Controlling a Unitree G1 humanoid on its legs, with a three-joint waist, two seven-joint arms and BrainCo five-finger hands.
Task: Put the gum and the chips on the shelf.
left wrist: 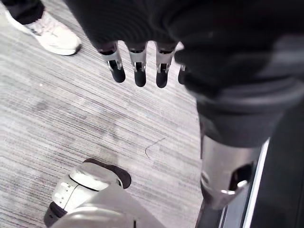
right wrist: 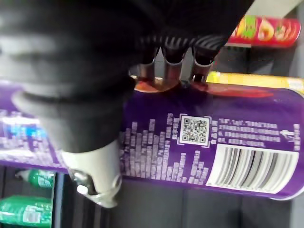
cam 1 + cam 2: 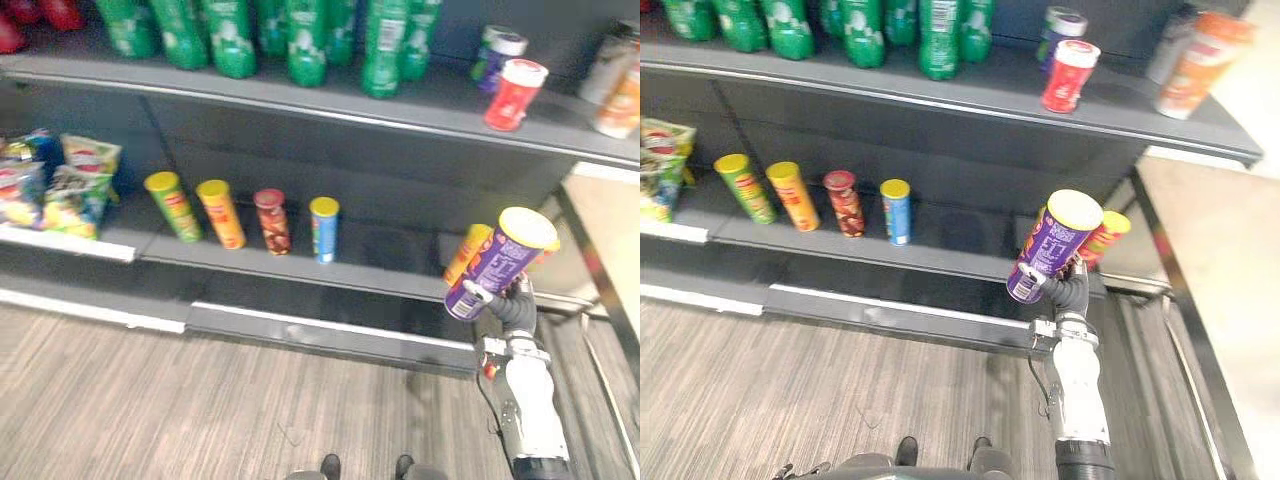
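My right hand (image 3: 513, 306) is shut on a purple chips can (image 3: 497, 262) with a yellow lid, held tilted in front of the right end of the lower shelf (image 3: 380, 275). In the right wrist view the fingers and thumb (image 2: 92, 171) wrap round the purple can (image 2: 213, 142). An orange can (image 3: 466, 252) stands on the shelf just behind it. My left hand (image 1: 139, 64) hangs over the floor with its fingers straight and holds nothing. A red-and-white tub (image 3: 514, 94) and a purple tub (image 3: 495, 55) stand on the upper shelf (image 3: 440, 125) at the right.
A green can (image 3: 172, 206), an orange one (image 3: 221, 213), a dark red one (image 3: 272, 221) and a blue one (image 3: 323, 229) stand in a row on the lower shelf. Chip bags (image 3: 60, 185) lie at its left end. Green bottles (image 3: 300, 40) line the upper shelf. A person's white shoe (image 1: 52, 35) is on the floor.
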